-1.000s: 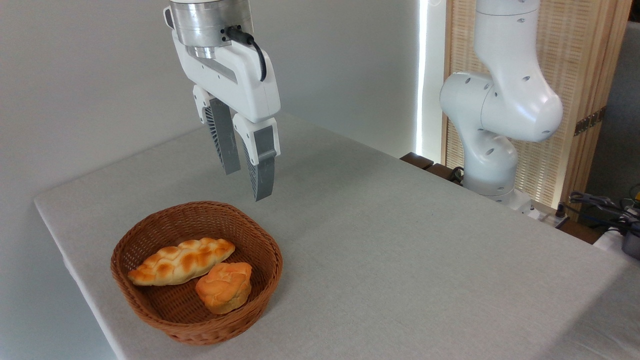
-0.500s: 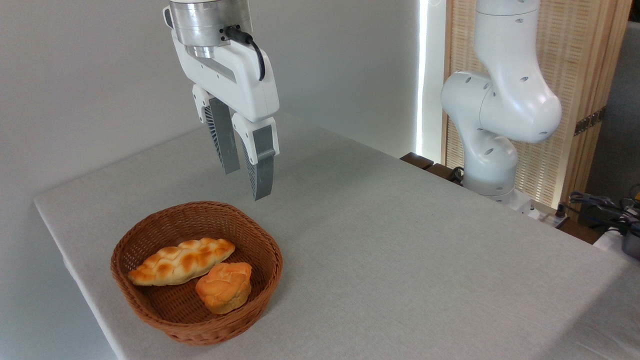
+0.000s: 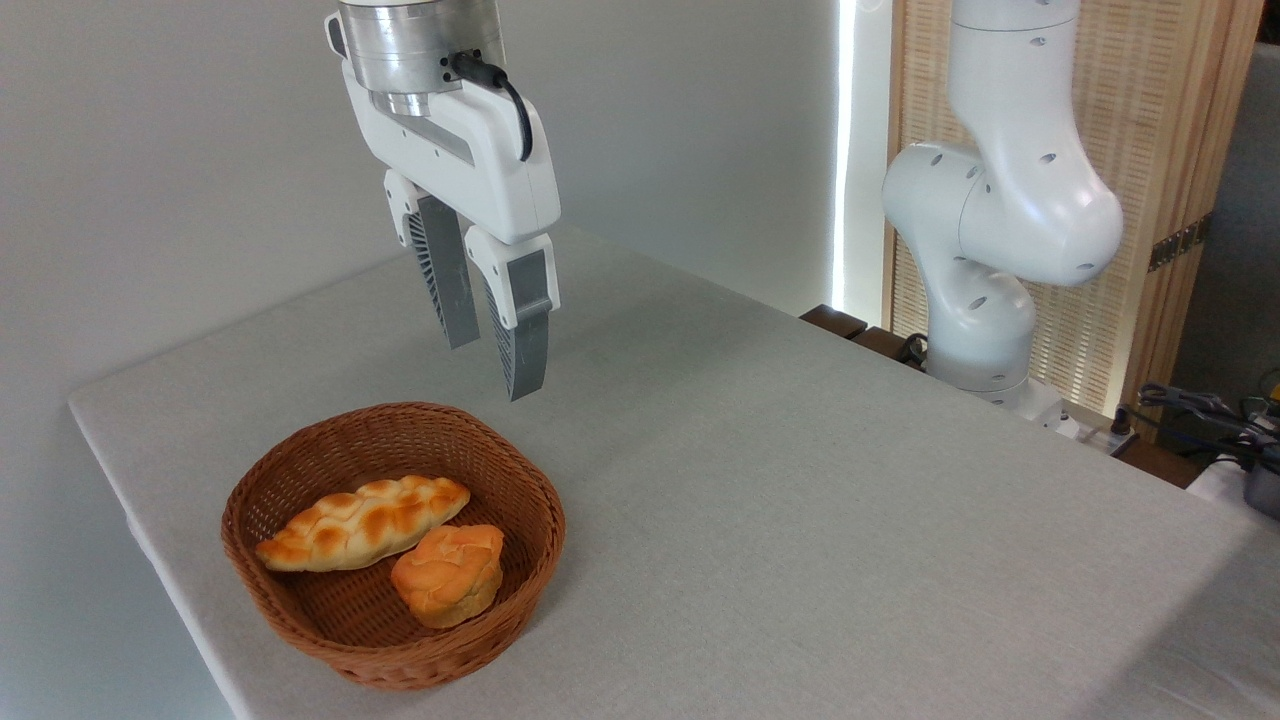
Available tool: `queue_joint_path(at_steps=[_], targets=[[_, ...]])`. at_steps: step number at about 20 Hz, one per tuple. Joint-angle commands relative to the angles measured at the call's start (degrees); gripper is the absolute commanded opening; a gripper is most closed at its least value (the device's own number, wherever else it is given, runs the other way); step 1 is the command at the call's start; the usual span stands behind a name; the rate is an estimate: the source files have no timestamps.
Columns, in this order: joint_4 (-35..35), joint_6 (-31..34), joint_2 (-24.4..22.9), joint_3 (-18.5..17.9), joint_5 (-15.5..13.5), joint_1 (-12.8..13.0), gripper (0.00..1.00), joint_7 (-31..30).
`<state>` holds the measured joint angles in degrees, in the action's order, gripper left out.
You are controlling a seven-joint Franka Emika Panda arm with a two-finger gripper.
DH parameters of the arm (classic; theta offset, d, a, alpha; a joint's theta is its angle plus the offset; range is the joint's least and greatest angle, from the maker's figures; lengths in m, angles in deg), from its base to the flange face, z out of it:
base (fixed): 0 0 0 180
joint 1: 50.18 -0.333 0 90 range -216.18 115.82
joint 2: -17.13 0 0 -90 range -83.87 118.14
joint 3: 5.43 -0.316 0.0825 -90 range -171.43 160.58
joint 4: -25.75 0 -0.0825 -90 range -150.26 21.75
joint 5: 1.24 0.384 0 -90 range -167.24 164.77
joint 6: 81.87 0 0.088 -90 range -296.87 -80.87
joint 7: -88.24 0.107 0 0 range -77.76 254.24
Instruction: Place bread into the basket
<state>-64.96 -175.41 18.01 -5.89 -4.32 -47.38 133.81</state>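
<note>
While the gripper (image 3: 497, 370) hangs empty, fingers fully parted, above the basket (image 3: 300, 625), the bread (image 3: 362, 522) lies inside touching a round bun (image 3: 449, 574); grey table (image 3: 800, 500) around

Orange bun (image 3: 448, 574), grey table (image 3: 800, 500)

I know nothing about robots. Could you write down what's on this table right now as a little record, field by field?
braided loaf: lying inside the basket, toward its left and back
round bun: inside the basket, in front of and to the right of the loaf, seemingly touching it
wicker basket: on the grey table, near its left front corner
gripper: hanging in the air above and behind the basket, fingers fully apart, holding nothing
task state: the bread is in the basket
</note>
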Motion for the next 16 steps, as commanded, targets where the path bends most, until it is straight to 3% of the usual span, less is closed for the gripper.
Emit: queue_joint_path(at_steps=[1, 5, 9, 16], targets=[[1.0, 1.5, 0.0, -0.9, 0.8, 1.0, 1.0, -1.4], [1.0, 1.5, 0.0, -0.9, 0.8, 1.0, 1.0, -1.9], [1.0, 1.5, 0.0, -0.9, 0.7, 0.9, 1.0, -6.1], [1.0, 1.5, 0.0, -1.0, 0.8, 0.9, 1.0, -5.3]])
